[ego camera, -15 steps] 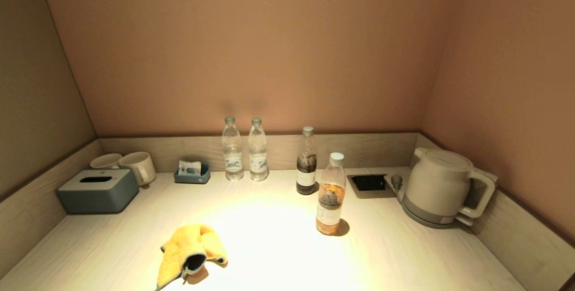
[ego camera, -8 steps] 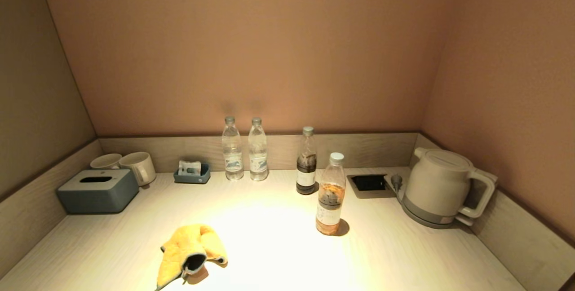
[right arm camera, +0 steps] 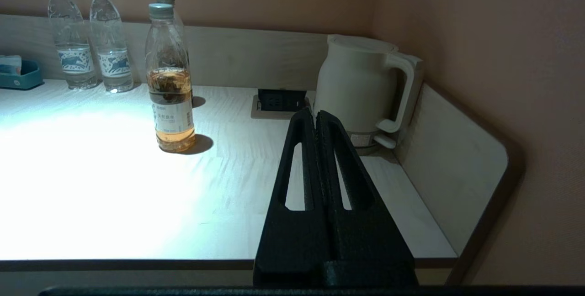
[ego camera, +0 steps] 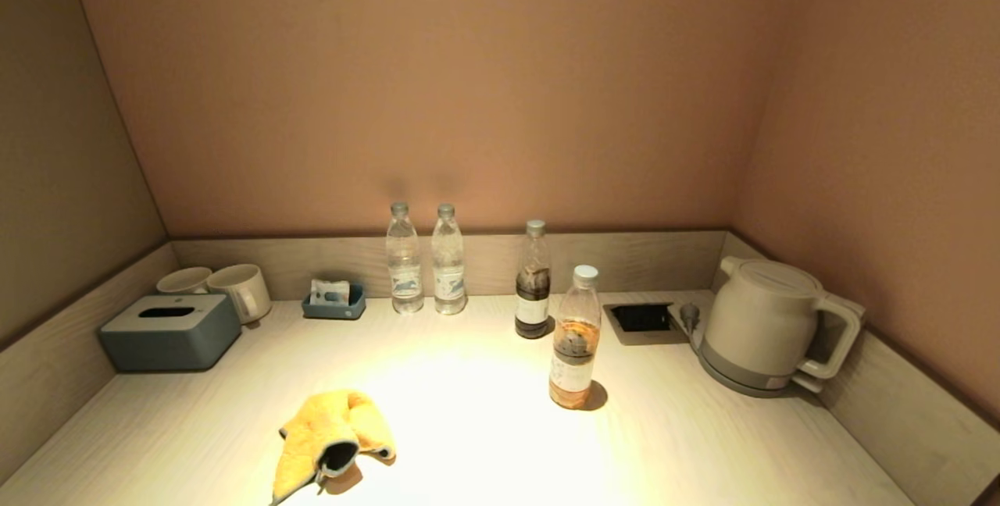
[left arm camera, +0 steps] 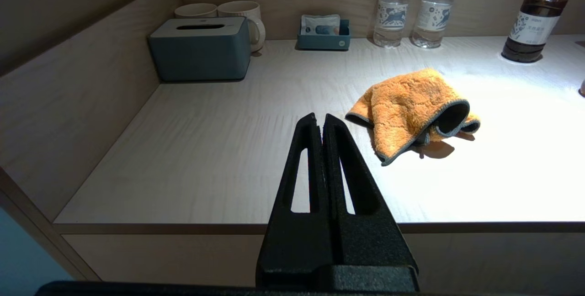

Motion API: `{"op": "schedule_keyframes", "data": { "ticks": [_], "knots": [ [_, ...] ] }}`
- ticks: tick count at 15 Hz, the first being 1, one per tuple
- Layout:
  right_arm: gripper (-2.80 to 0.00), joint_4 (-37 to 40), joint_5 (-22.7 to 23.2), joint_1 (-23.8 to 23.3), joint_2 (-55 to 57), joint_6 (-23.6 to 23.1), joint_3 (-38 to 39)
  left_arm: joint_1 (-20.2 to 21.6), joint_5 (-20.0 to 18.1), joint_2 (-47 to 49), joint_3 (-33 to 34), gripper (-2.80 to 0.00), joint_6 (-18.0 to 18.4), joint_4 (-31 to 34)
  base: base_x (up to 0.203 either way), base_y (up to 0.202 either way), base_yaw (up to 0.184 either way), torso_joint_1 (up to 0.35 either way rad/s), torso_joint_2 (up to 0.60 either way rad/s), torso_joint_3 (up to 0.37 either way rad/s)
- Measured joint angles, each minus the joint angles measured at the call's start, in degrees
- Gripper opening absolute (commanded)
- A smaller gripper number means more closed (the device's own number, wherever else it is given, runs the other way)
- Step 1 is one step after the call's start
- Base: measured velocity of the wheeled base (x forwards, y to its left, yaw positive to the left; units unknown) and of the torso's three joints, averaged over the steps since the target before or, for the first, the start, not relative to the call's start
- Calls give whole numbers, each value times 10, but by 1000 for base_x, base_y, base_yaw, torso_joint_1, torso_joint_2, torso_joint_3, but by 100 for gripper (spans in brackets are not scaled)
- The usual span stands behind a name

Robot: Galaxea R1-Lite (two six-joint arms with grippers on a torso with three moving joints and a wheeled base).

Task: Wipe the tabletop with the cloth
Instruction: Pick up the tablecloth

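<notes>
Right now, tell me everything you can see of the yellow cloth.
The cloth is a fluffy yellow-orange microfibre rag with a grey stitched edge. It lies crumpled on the pale wood-grain tabletop, near the front edge on the robot's left side. One fold arches up into a small dark opening; a corner trails toward the front edge. Nothing touches it but the tabletop. The left hand is shut, short of it near the front edge.

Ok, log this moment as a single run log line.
phase: before grasp | cloth: crumpled on tabletop, untouched | left gripper: shut, short of cloth | right gripper: shut, parked at the kettle side
</notes>
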Motion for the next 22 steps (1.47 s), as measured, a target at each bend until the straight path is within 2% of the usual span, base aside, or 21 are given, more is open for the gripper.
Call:
{"op": "schedule_keyframes", "data": {
  "ticks": [8, 12, 14, 17, 22],
  "knots": [
    [-280, 78, -1, 0, 0, 45, 0, 0, -3, 3, -12, -280, 5, 15, 0, 0, 0, 0, 0, 0],
    [-280, 79, -1, 0, 0, 45, 0, 0, -19, 75, -105, -280, -17, 42, 0, 0, 0, 0, 0, 0],
    [-280, 79, -1, 0, 0, 45, 0, 0, -33, 161, -154, -280, -43, 46, 0, 0, 0, 0, 0, 0],
    [-280, 79, -1, 0, 0, 45, 0, -1, -66, 354, -244, -280, -80, 48, 0, 0, 0, 0, 0, 0],
    [-280, 79, -1, 0, 0, 45, 0, -32, -128, 726, -407, -280, -89, 52, 0, 0, 0, 0, 0, 0]
  ]
}}
